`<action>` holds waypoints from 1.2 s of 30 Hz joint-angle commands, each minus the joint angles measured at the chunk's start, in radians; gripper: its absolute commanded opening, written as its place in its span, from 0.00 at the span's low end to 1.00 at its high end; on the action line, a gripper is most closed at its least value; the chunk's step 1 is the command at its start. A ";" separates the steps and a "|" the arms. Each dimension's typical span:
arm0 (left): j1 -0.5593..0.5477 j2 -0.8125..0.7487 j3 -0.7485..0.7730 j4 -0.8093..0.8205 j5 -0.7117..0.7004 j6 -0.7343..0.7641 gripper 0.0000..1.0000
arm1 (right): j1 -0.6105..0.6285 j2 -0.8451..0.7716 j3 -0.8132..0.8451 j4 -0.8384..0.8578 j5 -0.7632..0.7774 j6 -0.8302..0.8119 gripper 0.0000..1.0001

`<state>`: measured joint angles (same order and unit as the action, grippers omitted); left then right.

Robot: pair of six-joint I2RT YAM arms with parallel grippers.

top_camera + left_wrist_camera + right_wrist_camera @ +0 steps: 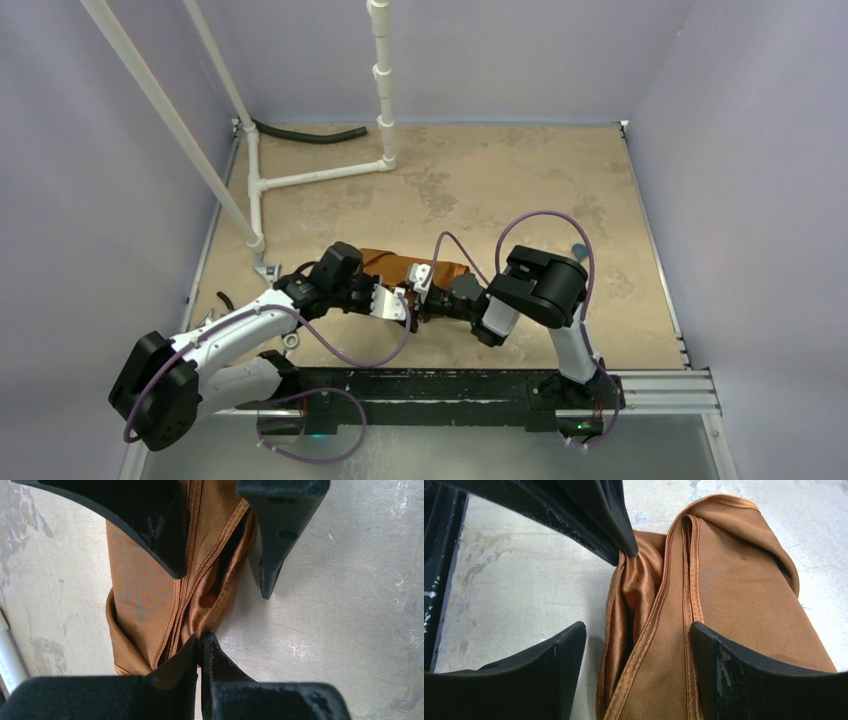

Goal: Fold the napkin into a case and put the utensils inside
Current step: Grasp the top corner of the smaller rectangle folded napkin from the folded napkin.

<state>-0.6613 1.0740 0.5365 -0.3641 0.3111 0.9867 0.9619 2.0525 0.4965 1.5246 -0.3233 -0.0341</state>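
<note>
The rust-orange napkin [385, 264] lies folded into a long narrow bundle on the table between the two arms. My left gripper [202, 641] is shut on the cloth's hemmed edge at one side of the bundle [150, 595]. From the opposite side, my right gripper [636, 636] stands open and straddles the napkin [734, 590]. Its left fingertip [569, 645] is over bare table and its right fingertip [706, 642] is over the cloth. In the top view the two grippers meet at the near edge of the napkin, left [395, 303] and right [420, 283]. The utensils are hidden.
A white pipe frame [300, 180] and a black hose [300, 132] stand at the back left. Small tools lie by the left arm, among them a metal ring [290, 340]. A black rail [450, 385] runs along the near edge.
</note>
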 commanded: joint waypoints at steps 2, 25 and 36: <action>0.007 0.004 0.037 0.011 0.039 -0.006 0.00 | 0.002 -0.033 0.034 0.584 0.014 0.022 0.82; 0.012 0.008 0.048 0.021 0.036 -0.015 0.00 | -0.001 0.005 0.090 0.592 -0.048 0.148 0.45; 0.017 0.010 0.041 0.034 0.027 -0.037 0.00 | 0.000 0.002 0.082 0.591 -0.018 0.171 0.12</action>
<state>-0.6506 1.0817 0.5480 -0.3607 0.3153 0.9787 0.9611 2.0628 0.5644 1.5253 -0.3496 0.1165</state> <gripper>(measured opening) 0.021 0.161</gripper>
